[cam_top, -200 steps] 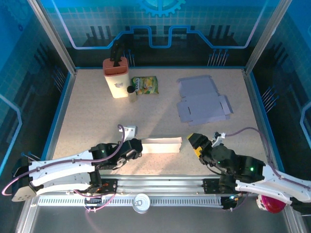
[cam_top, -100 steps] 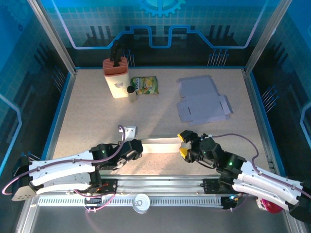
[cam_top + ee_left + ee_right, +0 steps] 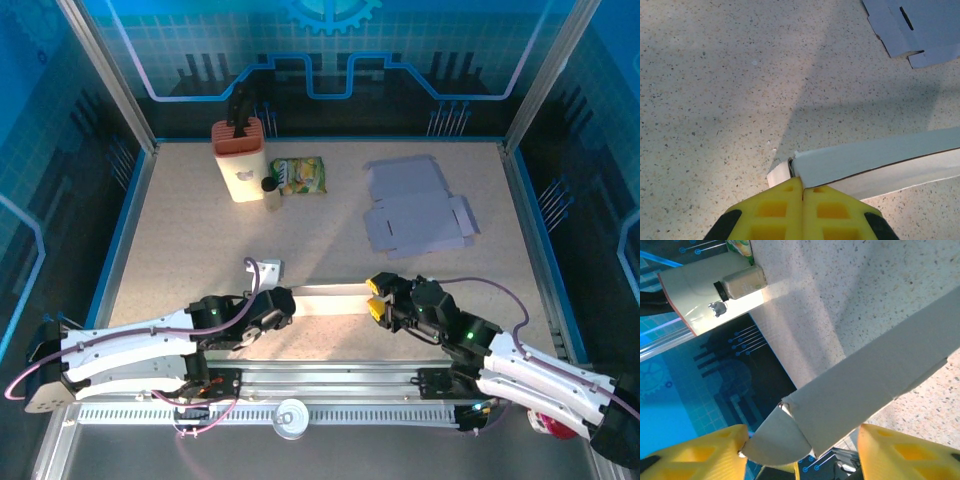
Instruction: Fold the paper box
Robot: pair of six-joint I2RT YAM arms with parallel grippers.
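Paper box, part-folded, is held up above tabletop near front edge, btwn both grippers. L gripper clenched on box's left end; wrist view shows pads pinched tight on the thin card. R gripper at box's right end, jaws apart, straddling it. Rounded flap touches one finger, gap at the other. Flat box blank well apart, far right.

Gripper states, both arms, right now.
Left gripper: shut, pinching the paper box at its left end.
Right gripper: open, jaws either side of the box's other end.
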